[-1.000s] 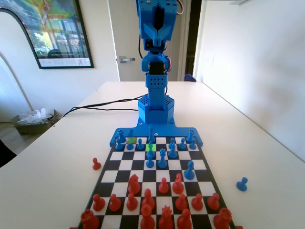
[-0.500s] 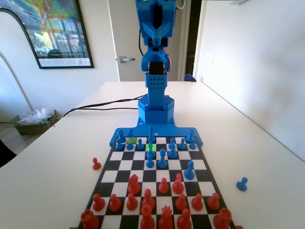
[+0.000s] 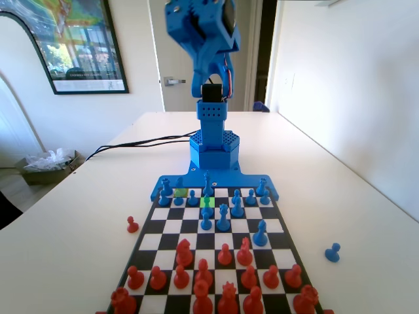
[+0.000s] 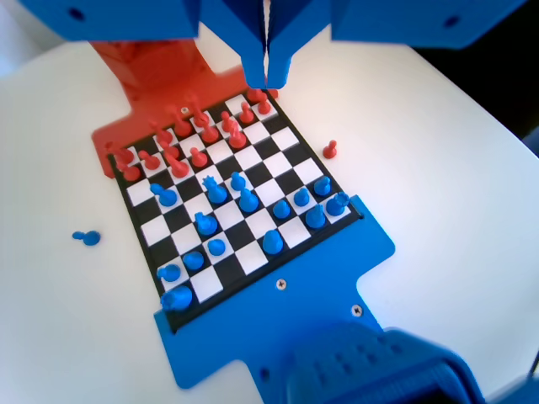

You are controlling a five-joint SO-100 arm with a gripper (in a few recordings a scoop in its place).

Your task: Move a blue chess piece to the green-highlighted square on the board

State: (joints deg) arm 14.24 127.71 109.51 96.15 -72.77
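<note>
gripper (image 4: 268, 71): raised high over the board, jaws pressed together with only a thin seam between them, nothing held. In the wrist view the tips hang over the red end of the board.
arm (image 3: 208, 72): fixed view shows it folded up above its base at the far end, upper part tilted toward picture left.
board (image 3: 283, 226): black-and-white chequered, blue plastic edge (image 4: 278, 316) joining the arm's base.
green-highlighted square (image 3: 207, 202): fixed view, second rank from the blue end, near the board's middle file. A blue piece (image 3: 207, 199) stands on or just at it; I cannot tell whether its base sits fully inside.
yellow-green square (image 3: 181, 193): duller, back rank, left of the bright one in the fixed view.
blue pieces on board: mostly along the two ranks nearest the base; several stand further out, including a pawn (image 3: 206, 219) just in front of the green square, a taller piece (image 3: 223, 218) beside it, and one (image 3: 260, 233) out toward picture right.
red pieces (image 3: 203, 278): clustered over the near ranks in the fixed view, all upright.
off-board blue pawn (image 3: 332, 252): on the table, right of the board in the fixed view; also seen in the wrist view (image 4: 85, 238).
off-board red pawn (image 3: 132, 225): on the table, just left of the board in the fixed view.
table (image 3: 72, 216): white; black cables (image 3: 141, 142) run across it to the base.
</note>
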